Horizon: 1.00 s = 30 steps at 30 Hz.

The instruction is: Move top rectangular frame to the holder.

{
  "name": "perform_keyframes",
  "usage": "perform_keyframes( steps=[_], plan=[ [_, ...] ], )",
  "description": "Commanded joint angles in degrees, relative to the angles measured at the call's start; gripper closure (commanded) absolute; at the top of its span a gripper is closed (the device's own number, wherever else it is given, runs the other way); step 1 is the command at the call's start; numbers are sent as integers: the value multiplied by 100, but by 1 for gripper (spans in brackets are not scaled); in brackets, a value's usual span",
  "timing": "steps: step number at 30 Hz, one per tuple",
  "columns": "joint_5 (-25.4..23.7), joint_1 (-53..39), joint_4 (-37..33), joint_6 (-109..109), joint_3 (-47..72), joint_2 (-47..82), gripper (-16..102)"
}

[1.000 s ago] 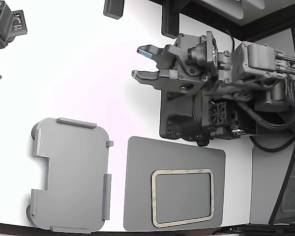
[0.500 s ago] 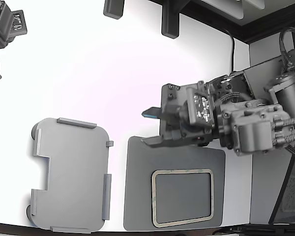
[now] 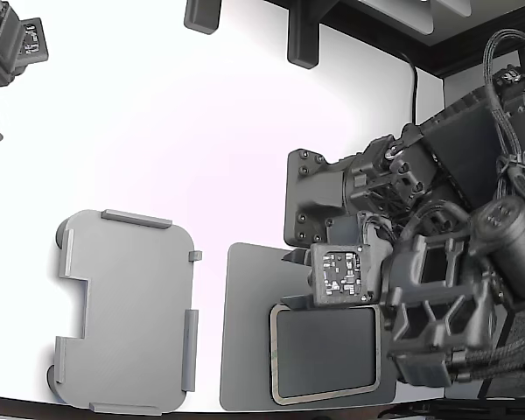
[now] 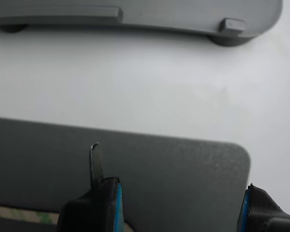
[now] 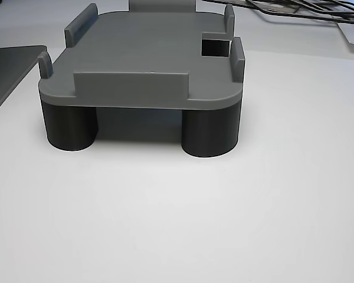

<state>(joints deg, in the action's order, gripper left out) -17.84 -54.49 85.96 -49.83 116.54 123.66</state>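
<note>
wrist view shows the claw (image 4: 179,203) spread wide, nothing between its two blue-edged fingers (image 4: 111,203), one of them tipped with a thin metal blade. it hangs low over the dark grey mat (image 4: 150,169), near the mat's rounded corner, and a sliver of the top rectangular frame (image 4: 19,213) peeks out just beside the bladed finger; whether the finger touches it cannot be told.

in the exterior view the arm's wrist (image 3: 341,273) covers the frame's 12 o'clock edge, and the fingertips show to the left of the wrist. the top rectangular frame (image 3: 274,354) lies flat on the dark grey mat (image 3: 245,332), toward the mat's 5 o'clock part. its long axis runs from 9 to 3 o'clock, in line with the mat's long edge, and its open centre shows mat through it.

the holder (image 3: 127,311) sits on the white table (image 3: 157,131) at 9 o'clock from the mat, apart from it with a strip of table between. its long axis runs from 12 to 6 o'clock, crosswise to the frame, and its notch faces 9 o'clock. in the other view the holder (image 5: 141,65) stands on dark round feet, its top bare between raised tabs.
</note>
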Motion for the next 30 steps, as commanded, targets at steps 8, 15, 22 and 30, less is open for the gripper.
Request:
perform_keyframes(
  steps=[8, 15, 22, 30],
  plan=[
    [1028, -1037, -44, -1310, 202, -264, -14],
    [1266, -1415, -255, -1793, 773, -202, -14],
    [1283, -1415, -712, -1705, 1380, -202, -14],
    [1362, -1424, -940, -1705, 1521, -396, -14]
  ],
)
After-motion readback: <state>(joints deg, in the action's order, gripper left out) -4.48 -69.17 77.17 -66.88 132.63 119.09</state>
